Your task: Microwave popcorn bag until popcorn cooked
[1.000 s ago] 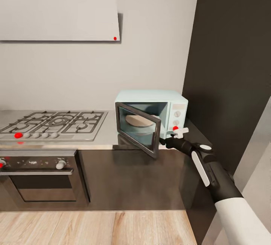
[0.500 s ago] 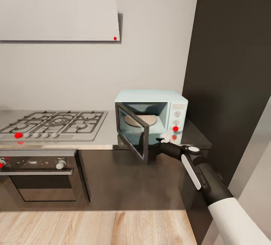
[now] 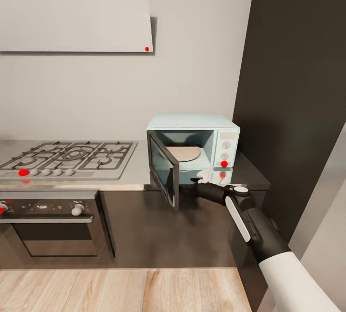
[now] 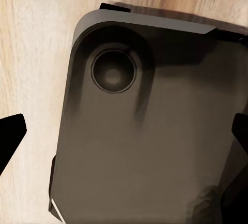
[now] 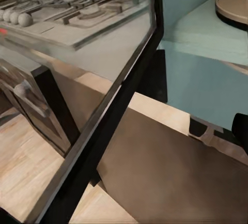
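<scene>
At counter's front edge, my right jaws (image 3: pixel 204 176), state unclear, could snag the microwave (image 3: pixel 193 146) door (image 3: pixel 162 170) and drag it.

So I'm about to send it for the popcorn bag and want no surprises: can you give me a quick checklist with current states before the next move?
1. Microwave door swung open: ok.
2. Turntable bare, cavity free: ok.
3. Right hand in front of the opening, beside the door's edge: ok.
4. Right hand empty: cannot tell, fingers too small.
5. Popcorn bag located: not ok, none on the countertop stretch in view.
6. Left hand free: cannot tell.
</scene>
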